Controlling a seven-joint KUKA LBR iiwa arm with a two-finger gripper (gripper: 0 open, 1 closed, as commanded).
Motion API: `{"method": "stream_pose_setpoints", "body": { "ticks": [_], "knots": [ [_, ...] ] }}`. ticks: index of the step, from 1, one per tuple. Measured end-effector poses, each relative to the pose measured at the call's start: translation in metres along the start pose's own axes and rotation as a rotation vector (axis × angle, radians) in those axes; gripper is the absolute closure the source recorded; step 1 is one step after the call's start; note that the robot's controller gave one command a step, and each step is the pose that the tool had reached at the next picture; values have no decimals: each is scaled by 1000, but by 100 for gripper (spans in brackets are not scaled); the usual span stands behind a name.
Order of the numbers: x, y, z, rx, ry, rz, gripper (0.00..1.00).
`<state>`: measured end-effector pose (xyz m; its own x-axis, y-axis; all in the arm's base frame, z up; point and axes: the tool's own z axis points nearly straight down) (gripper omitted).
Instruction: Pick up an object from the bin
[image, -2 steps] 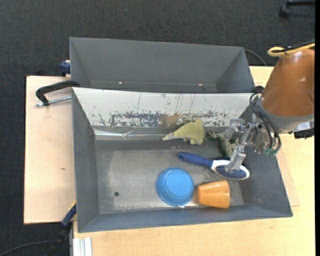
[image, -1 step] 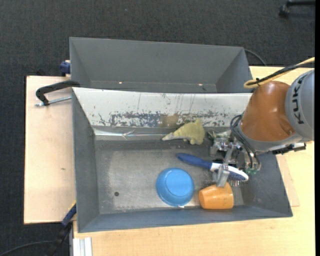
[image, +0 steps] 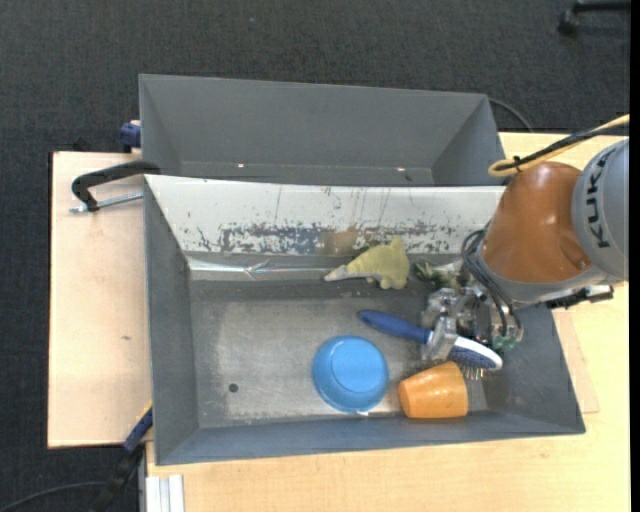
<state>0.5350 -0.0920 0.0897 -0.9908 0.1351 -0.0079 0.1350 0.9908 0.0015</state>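
honestly my pincer (image: 447, 327) is a tangle of metal and cables from up here, so I can't tell how wide it is or if it's got anything. It sits low in the right of the bin (image: 166, 330), over the blue hairbrush (image: 386, 323), hiding its middle; handle pokes out left, bristle end right, just above the orange cup (image: 434, 392) on its side. Blue bowl (image: 350, 373) beside the cup, yellowish soft toy (image: 376, 264) by the back wall. My arm comes in from the right, wrist pointing down

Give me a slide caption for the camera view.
Gripper low over a blue brush, beside an orange cup and blue bowl.
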Motion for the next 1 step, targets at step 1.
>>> {"method": "stream_pose_setpoints", "body": {
  "ticks": [1],
  "knots": [
    [-4,13,-112,1,-6,-19,100]
  ]
}}
